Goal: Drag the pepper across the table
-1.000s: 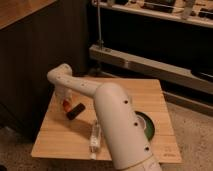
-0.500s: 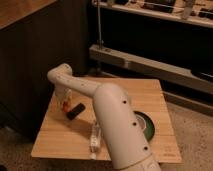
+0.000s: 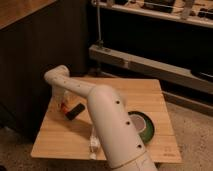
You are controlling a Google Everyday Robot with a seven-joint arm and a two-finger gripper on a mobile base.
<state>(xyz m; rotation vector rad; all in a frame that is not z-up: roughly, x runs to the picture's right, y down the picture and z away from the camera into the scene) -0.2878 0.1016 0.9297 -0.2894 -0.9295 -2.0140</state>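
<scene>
Pepper (image 3: 63, 106) sits on the left part of the table (image 3: 145, 92), a small orange-red spot just beside the dark oblong block (image 3: 76, 110). I see the gripper (image 3: 64, 101) low over the pepper, at the end of the white arm (image 3: 107, 120). Whether its jaws are apart or together I cannot tell. A clear bottle (image 3: 93, 143) lies near the front edge, and a round green item (image 3: 144, 126) is on the right.
</scene>
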